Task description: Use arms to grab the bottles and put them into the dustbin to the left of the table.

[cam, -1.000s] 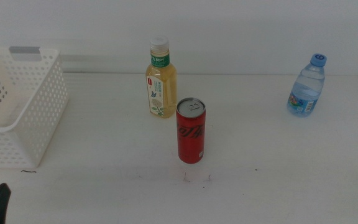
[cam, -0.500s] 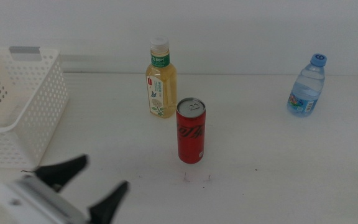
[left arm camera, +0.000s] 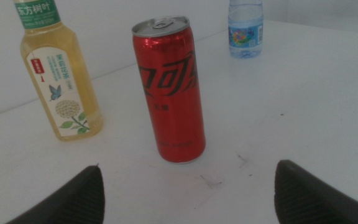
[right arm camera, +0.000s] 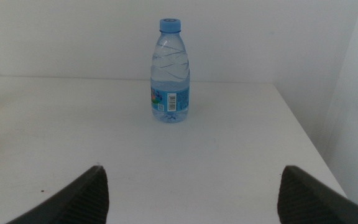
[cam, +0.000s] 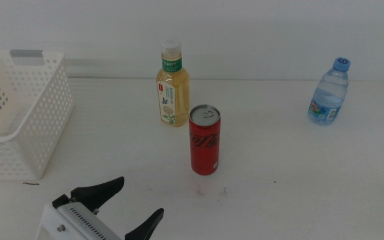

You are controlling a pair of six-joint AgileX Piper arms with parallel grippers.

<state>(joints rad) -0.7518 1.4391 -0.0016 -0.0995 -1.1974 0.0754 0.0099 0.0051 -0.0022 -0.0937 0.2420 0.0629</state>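
Observation:
A red drink can [cam: 205, 141] stands upright at the table's middle, with a pale-yellow tea bottle [cam: 172, 85] behind it and a clear blue-capped water bottle [cam: 329, 91] at the far right. The white perforated dustbin [cam: 19, 113] sits at the left. My left gripper [cam: 137, 203] is open near the front edge, left of and in front of the can [left arm camera: 169, 90]; its wrist view also shows the tea bottle [left arm camera: 58, 74] and water bottle [left arm camera: 245, 28]. My right gripper [right arm camera: 191, 190] is open, out of the middle view, facing the water bottle [right arm camera: 170, 71] from a distance.
The white table [cam: 279, 173] runs to a wall at the back. Small dark specks [cam: 212, 192] mark the surface just in front of the can. The table's right edge [right arm camera: 309, 149] lies a few bottle-widths right of the water bottle.
My left gripper has come in from the bottom left corner and moved right and forward toward the can, jaws open. The bottles, can and dustbin have not moved.

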